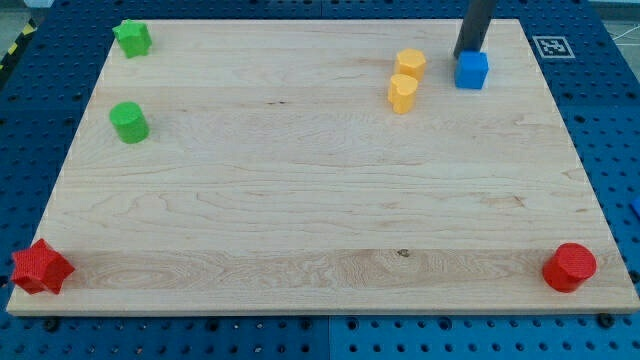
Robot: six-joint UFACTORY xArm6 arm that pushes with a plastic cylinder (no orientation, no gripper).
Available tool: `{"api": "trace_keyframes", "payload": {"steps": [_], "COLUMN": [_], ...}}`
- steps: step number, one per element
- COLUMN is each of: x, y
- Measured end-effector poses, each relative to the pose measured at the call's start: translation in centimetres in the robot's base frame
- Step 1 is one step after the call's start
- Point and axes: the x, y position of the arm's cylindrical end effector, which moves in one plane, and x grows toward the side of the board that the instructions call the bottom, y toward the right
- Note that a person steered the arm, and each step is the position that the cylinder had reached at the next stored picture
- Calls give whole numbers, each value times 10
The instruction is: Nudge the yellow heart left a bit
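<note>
Apparently hidden behind the blue cube (472, 70), my tip (467, 54); no gripper to judge. Left of it, touching: yellow heart (402, 93) and another yellow block (409, 64), shape unclear.

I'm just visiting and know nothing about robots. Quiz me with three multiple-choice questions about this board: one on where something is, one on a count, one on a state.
1. Where is my tip?
A. Just above the blue cube, at the view's top right
B. Beside the red cylinder
C. Between the two green blocks

2. How many yellow blocks are on the wooden board?
A. One
B. Two
C. Four

3. How do the yellow heart and the other yellow block sit?
A. At opposite corners
B. Stacked on the blue cube
C. Close together, seemingly touching

Answers:
1 A: the dark rod ends right at the blue cube's top edge.
2 B: only two yellow blocks show, both left of the cube.
3 C: no gap shows between them.
</note>
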Motion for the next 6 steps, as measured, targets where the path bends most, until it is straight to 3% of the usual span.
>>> {"api": "trace_keyframes", "payload": {"steps": [3,4,5,6], "x": [24,69,78,134], "y": [-18,-69,-78,-43]}}
